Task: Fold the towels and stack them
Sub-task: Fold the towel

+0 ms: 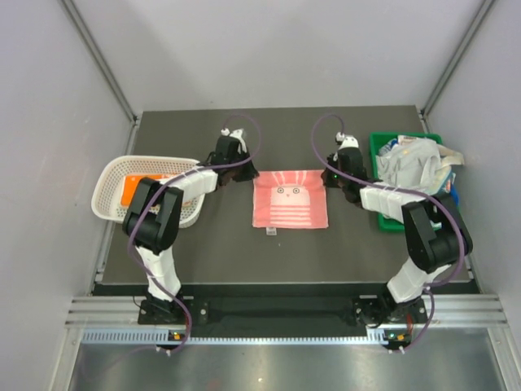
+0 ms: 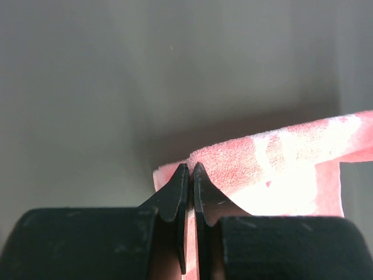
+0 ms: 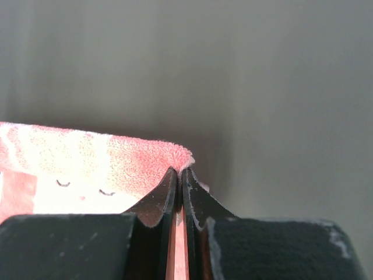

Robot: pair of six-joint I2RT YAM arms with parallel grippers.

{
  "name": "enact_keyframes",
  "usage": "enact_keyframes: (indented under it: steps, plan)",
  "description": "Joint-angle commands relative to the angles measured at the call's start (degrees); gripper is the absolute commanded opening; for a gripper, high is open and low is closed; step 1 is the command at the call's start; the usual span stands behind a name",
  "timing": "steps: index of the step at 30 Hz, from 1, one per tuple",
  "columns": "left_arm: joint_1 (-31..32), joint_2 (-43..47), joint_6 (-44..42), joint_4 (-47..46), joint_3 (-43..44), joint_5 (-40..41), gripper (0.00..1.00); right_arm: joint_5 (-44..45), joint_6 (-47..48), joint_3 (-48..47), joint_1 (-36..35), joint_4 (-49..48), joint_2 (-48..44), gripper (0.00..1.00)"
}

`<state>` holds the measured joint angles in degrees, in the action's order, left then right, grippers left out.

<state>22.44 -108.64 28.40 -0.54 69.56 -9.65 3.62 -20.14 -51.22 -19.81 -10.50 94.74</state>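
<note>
The spread towel (image 1: pixel 290 199) is lying at the middle of the table (image 1: pixel 244 252), its far edge lifted between the two arms. The left gripper (image 1: pixel 242 176) is sitting at its far left corner and the right gripper (image 1: pixel 328 177) at its far right corner, both touching the cloth. At the left edge the basket (image 1: pixel 102 199) is resting on the table, with one towel (image 1: pixel 130 192) lying inside it. At the right edge the bin (image 1: pixel 381 218) is standing, with a heap of towels (image 1: pixel 415 163) sitting in it and hanging over its far right rim.
</note>
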Motion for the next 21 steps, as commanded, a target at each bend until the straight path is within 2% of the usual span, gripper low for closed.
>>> enact_keyframes:
  steps: [1,10,21]
  plan:
    - [-0.4,5.1,0.6,-5.8,-4.9,-1.1,0.0,0.7,-1.0,3.0,0.4,-4.9,-4.6,0.01]
    - [0.4,11.7,0.3,-7.5,-14.1,-3.4,0.0,0.2,-2.4,10.3,0.3,-4.8,-11.6,0.01]
    - [1.6,15.1,0.9,-7.8,-19.1,-4.4,0.0,-1.2,-4.6,18.0,-0.5,-6.2,-16.2,0.01]
